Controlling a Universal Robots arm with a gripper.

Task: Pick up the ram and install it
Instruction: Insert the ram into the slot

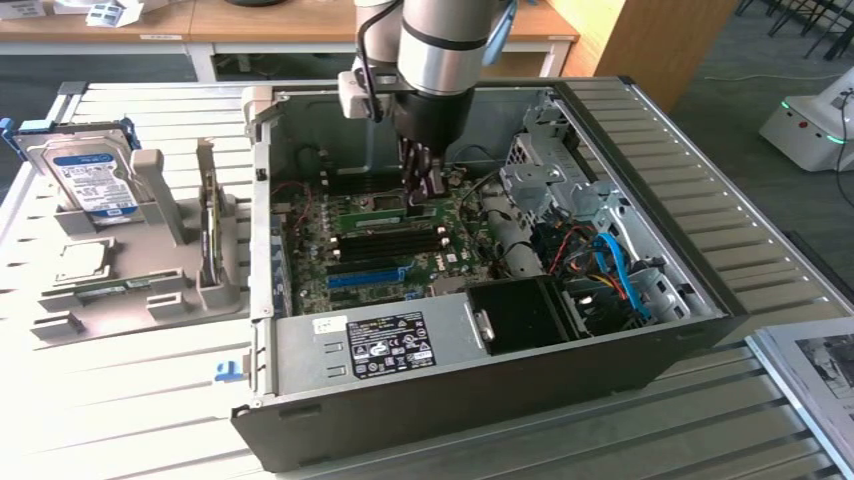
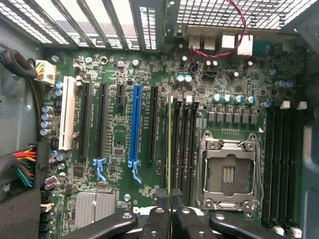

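I have the ram (image 2: 169, 144) pinched between the nearly closed fingers (image 2: 162, 198), edge-down over the memory slots (image 2: 187, 144) beside the CPU socket (image 2: 229, 172); picking is done, seating seems not finished.

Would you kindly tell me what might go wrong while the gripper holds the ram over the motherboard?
1. The ram, edge-on in the shut gripper, runs along the black memory slots; slightly off, it could land on a slot wall rather than inside.
2. The open CPU socket lies right next to those slots; a slip might strike it.
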